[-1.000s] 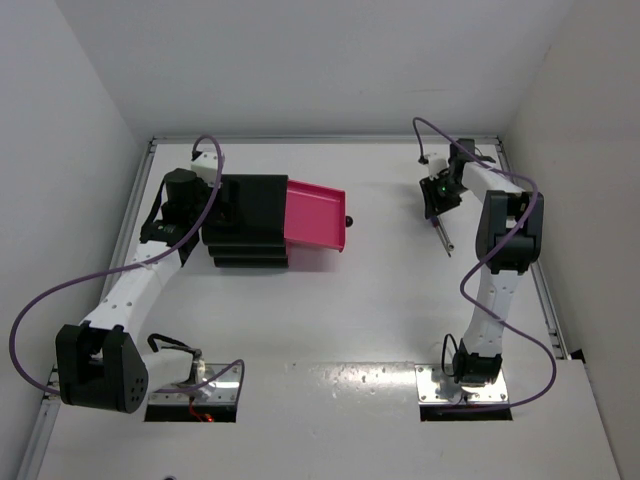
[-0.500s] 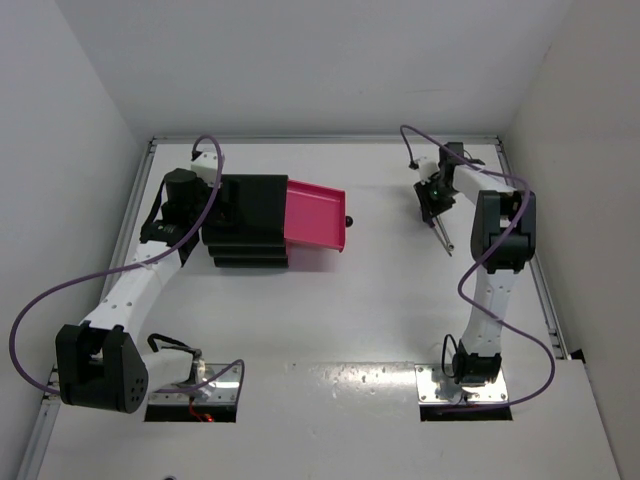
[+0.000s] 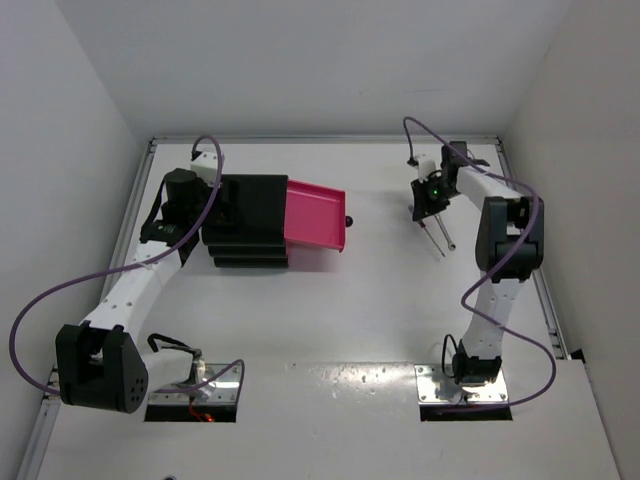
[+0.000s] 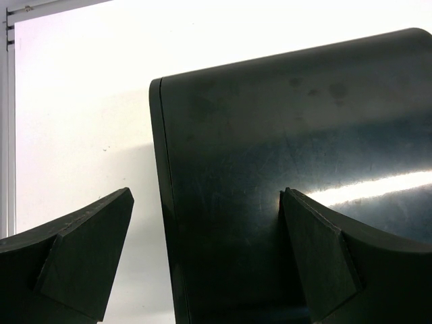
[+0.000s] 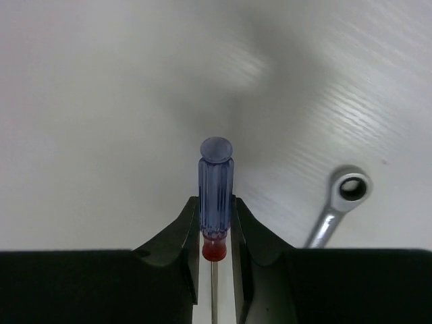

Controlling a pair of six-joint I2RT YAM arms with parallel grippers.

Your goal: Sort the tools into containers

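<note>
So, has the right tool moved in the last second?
Yes, slightly: the right tool has shifted left, away from the table's right rail and toward the pink drawer, with the screwdriver clamped.

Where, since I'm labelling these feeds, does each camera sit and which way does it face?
Top: above, behind the arm bases, looking down on table, cabinet, pink drawer; both arms show.
Left wrist: close against the black cabinet; open left gripper shows.
Right wrist: facing the table; right gripper clamps a screwdriver, wrench beside.
Shared: top and left wrist both see the cabinet.
</note>
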